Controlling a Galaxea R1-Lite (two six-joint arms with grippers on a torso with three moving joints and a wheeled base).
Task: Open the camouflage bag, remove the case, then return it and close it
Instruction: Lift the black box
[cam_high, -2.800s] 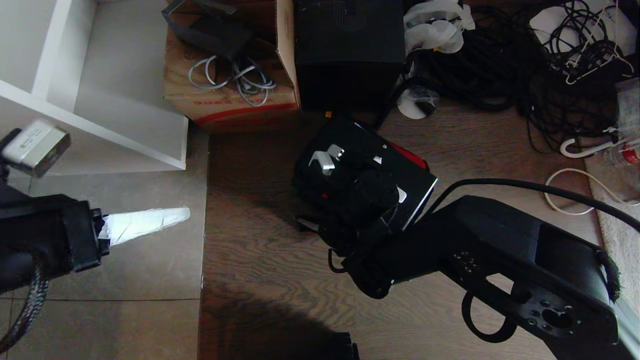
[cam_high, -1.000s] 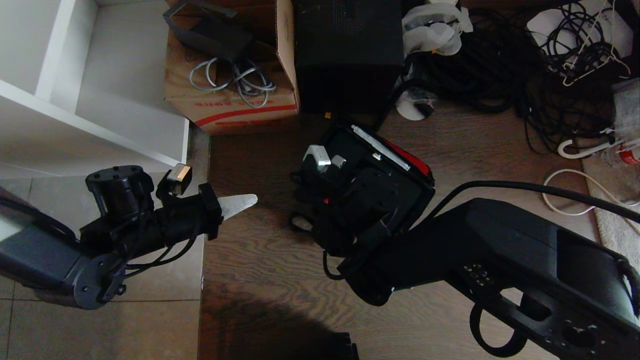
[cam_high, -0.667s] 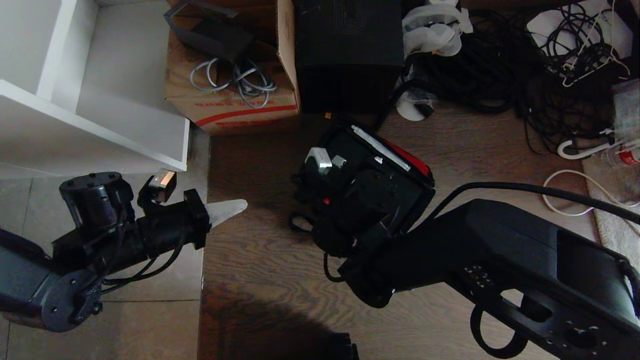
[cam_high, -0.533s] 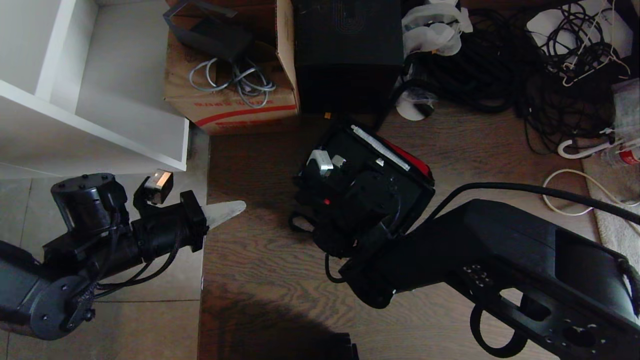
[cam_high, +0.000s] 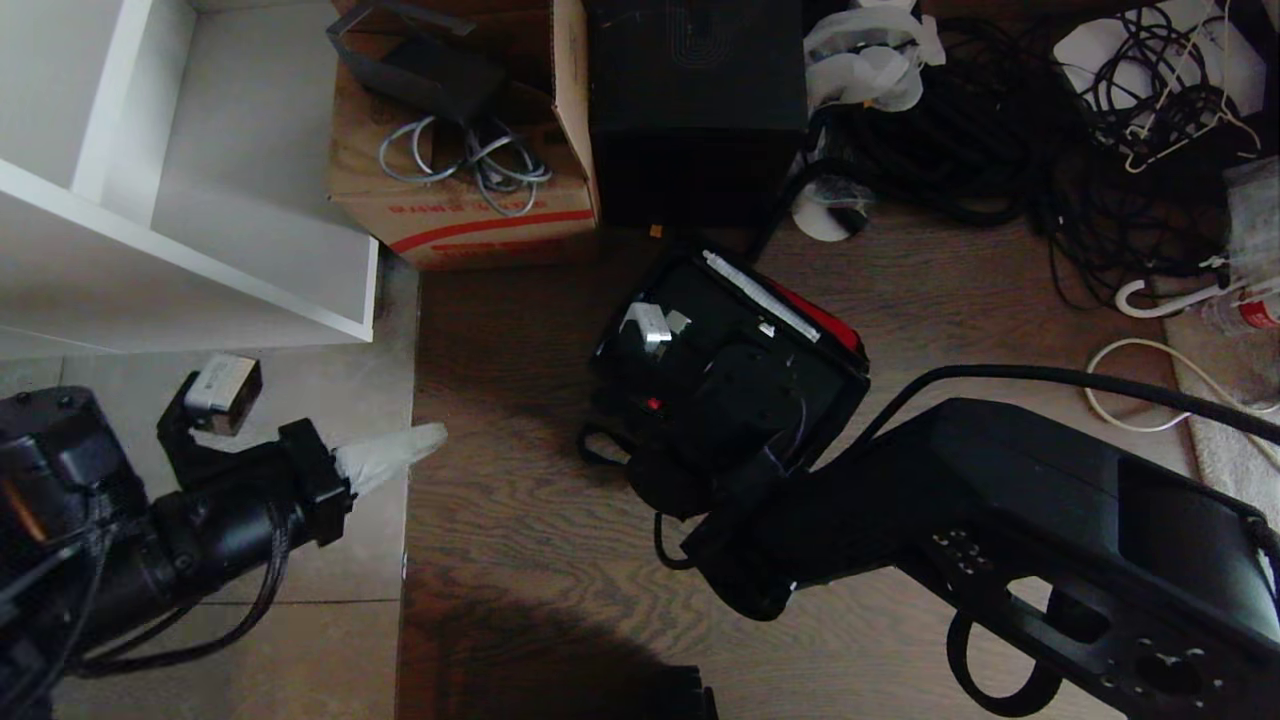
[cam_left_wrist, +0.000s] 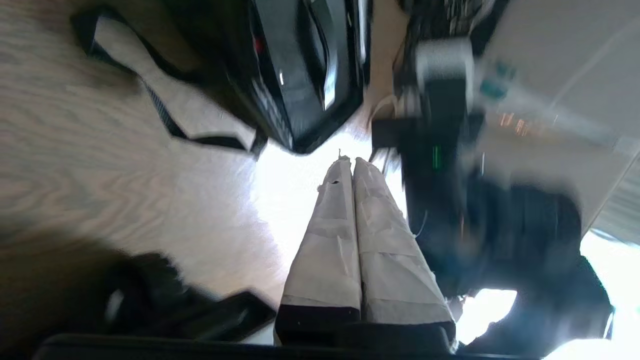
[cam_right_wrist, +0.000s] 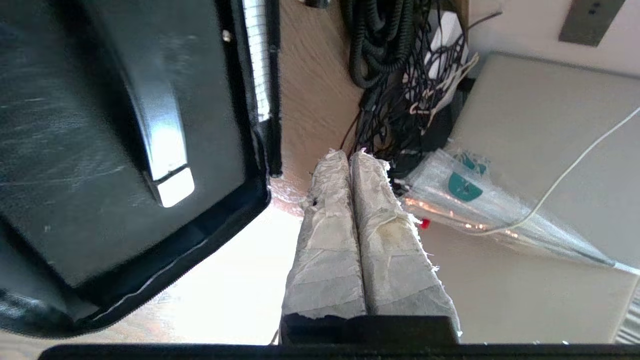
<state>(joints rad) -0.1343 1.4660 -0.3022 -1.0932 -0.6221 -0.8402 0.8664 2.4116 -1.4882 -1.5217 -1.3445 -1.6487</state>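
In the centre we see the rigid black case (cam_high: 700, 350) inside the open camouflage fabric bag (cam_high: 835, 335). Our right tool (cam_right_wrist: 350, 155) is closed and empty beside it. At lower left, our left tool (cam_high: 425, 440) is closed and empty too.

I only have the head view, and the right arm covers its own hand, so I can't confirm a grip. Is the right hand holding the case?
Observer: No. The right wrist view shows the right hand shut on nothing, just off the case's corner.
Operator: Is the case inside the bag?
Observer: Yes, the bag's rim wraps around it there.
Operator: And the left hand?
Observer: Its wrist view shows the left hand shut and empty.
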